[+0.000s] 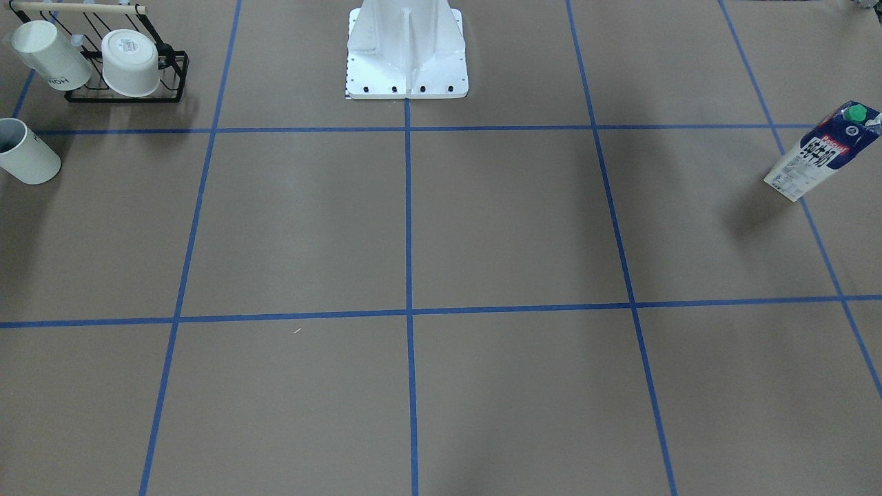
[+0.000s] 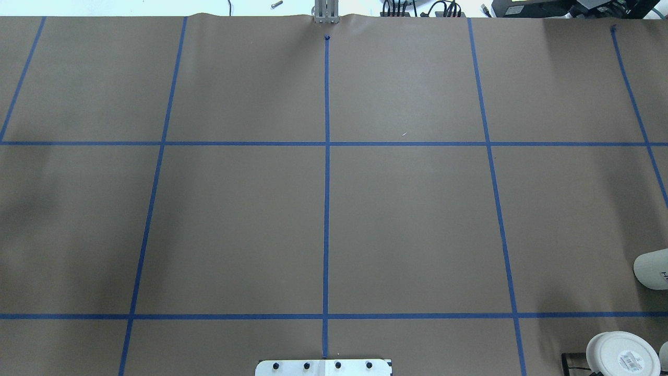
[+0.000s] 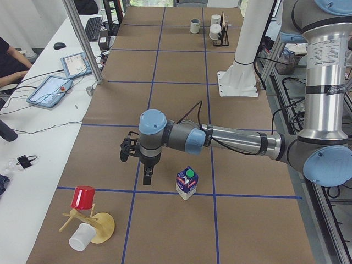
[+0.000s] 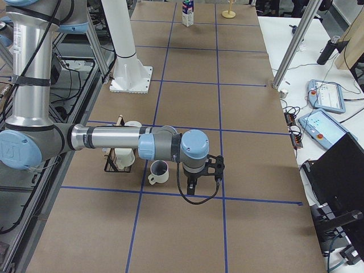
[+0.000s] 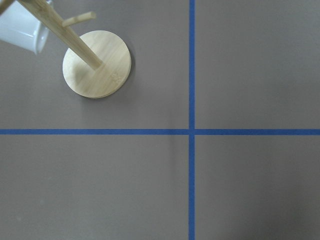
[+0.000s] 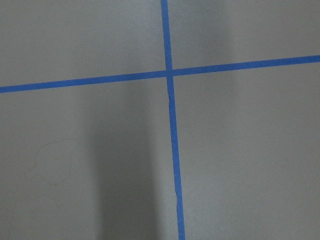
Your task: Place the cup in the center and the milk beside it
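Observation:
The cup [image 1: 24,151] is a plain white mug with a dark inside, standing at the table's end on my right side. It also shows in the exterior right view [image 4: 159,170] and, cut off, in the overhead view [image 2: 652,269]. The milk [image 1: 823,151] is a blue and white carton with a green cap, upright at the opposite end [image 3: 187,183]. My left gripper [image 3: 147,177] hangs above the table beside the carton, apart from it. My right gripper [image 4: 192,187] hangs beside the cup, apart from it. I cannot tell whether either is open or shut.
A black wire rack [image 1: 172,76] holding two other white mugs stands near the cup. A wooden mug tree [image 5: 97,65] with a red cup [image 3: 83,197] and a white cup [image 5: 22,30] stands near the milk. The robot's white base [image 1: 406,62] is at mid-table.

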You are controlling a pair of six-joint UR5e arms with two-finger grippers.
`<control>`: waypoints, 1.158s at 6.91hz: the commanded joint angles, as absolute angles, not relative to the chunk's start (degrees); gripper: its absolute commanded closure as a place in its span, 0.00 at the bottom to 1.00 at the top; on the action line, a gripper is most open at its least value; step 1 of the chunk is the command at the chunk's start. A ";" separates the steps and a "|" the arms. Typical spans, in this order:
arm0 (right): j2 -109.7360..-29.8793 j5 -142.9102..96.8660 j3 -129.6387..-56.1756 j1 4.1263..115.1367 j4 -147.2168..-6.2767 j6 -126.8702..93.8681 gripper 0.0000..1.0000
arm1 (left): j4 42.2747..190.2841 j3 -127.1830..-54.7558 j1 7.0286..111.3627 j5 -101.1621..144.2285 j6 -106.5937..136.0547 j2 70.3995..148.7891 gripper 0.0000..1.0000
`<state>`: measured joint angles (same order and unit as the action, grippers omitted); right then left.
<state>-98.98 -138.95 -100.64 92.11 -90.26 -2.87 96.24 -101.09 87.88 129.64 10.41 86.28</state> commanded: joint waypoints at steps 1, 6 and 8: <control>-105.79 -139.48 -101.95 89.05 -79.33 -1.59 0.00 | 96.24 -101.08 87.89 130.08 10.63 86.13 0.02; -112.59 -142.11 -104.42 82.03 -78.49 8.08 0.00 | 96.24 -100.81 87.89 130.43 10.72 86.04 0.02; -112.15 -145.01 -104.24 77.28 -78.49 7.47 0.00 | 96.24 -100.64 87.89 130.43 10.72 86.04 0.02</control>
